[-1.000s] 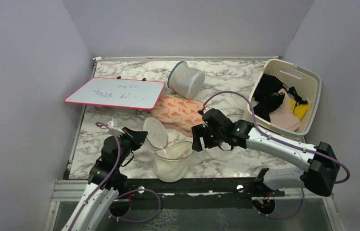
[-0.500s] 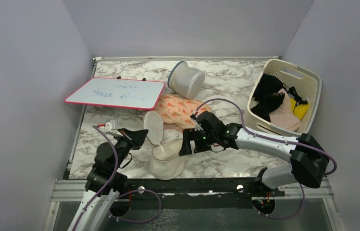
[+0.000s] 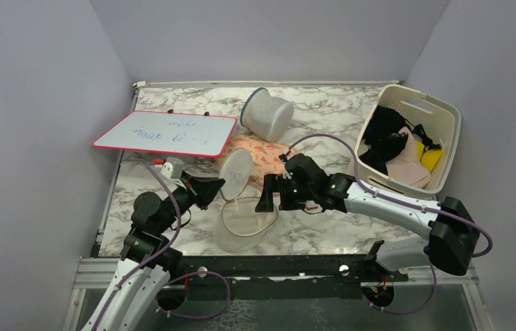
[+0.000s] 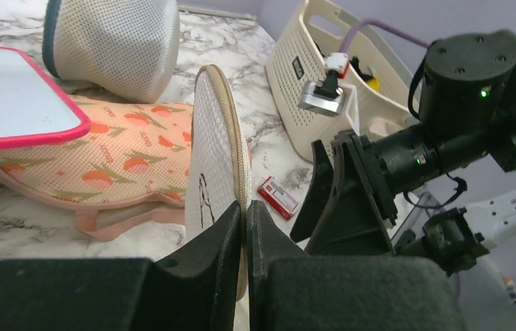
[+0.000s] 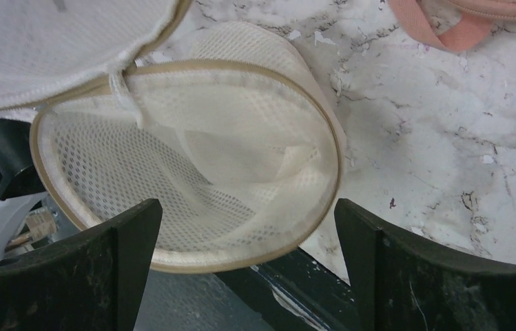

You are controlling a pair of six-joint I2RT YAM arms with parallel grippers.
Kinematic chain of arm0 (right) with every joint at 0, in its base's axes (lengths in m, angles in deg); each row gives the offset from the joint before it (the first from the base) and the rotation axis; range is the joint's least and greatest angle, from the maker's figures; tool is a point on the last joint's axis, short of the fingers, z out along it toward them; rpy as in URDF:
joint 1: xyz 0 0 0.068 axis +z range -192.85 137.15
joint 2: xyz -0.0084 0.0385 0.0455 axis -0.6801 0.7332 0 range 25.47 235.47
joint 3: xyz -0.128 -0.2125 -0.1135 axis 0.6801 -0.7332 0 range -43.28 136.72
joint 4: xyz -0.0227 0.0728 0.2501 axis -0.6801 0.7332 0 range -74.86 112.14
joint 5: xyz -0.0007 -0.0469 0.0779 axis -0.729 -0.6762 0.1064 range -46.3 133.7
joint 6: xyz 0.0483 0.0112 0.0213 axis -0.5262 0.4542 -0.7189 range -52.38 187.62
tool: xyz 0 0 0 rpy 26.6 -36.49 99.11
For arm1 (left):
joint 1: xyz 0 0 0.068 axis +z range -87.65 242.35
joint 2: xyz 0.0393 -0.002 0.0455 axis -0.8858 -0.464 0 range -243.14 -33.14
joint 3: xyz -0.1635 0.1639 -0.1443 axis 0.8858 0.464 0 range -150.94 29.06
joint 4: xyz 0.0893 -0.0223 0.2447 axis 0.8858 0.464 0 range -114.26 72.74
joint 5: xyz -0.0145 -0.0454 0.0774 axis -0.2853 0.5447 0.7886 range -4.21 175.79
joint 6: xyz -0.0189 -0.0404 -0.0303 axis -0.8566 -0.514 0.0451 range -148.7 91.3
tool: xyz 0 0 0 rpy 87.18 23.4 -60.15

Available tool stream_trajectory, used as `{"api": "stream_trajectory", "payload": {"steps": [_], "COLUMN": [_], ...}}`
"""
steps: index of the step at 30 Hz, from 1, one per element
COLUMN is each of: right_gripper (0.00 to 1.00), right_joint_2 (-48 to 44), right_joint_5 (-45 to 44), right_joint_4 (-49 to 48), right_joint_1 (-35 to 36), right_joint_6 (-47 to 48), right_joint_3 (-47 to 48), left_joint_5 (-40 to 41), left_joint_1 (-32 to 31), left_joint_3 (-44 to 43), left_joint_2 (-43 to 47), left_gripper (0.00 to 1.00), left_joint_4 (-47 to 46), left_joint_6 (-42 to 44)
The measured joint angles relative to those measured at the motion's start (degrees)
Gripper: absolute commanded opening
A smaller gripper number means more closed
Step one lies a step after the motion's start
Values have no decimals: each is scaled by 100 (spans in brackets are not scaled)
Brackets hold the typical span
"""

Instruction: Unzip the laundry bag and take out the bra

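Observation:
The cream-white mesh laundry bag (image 3: 244, 224) lies unzipped near the table's front edge, its round lid (image 3: 234, 174) standing up. My left gripper (image 3: 215, 187) is shut on the lid's zip rim (image 4: 240, 148); the black bra outline shows on the lid's face. My right gripper (image 3: 266, 200) is open, just right of and above the bag's mouth. In the right wrist view the bag's inside (image 5: 193, 172) shows only cream mesh between my open fingers (image 5: 248, 255). Black fabric with thin straps (image 3: 386, 138) lies in the basket; I cannot tell if it is the bra.
A cream slotted basket (image 3: 448, 117) with black, pink and yellow clothes stands at the right. A peach-print pink mesh bag (image 3: 262, 155), a grey-white mesh cylinder (image 3: 266, 114) and a red-framed whiteboard (image 3: 165, 133) lie behind. A small red-white tag (image 4: 279, 196) lies on the marble.
My left gripper has raised the lid up and back. The bag body has sunk flatter with its mouth turned up. My right gripper has moved left to the bag's mouth.

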Motion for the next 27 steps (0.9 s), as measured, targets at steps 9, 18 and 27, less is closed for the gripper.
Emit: {"api": "stream_trajectory", "payload": {"steps": [9, 18, 27], "right_gripper": [85, 56, 9], "right_joint_2": [551, 785, 612], "right_joint_5": [37, 435, 505], "right_joint_4": [-52, -601, -1572], "right_joint_1": [0, 0, 0], "right_joint_6": [-289, -684, -1397], "right_joint_3": [168, -431, -1126], "left_joint_5": [-404, -1093, -1445], "left_joint_1": [-223, -448, -522], "left_joint_3": [-562, -494, -214], "left_joint_2": [-289, -393, -330], "left_gripper": [0, 0, 0], "left_joint_4": [-48, -107, 20], "left_joint_6": [1738, 3423, 4538]}}
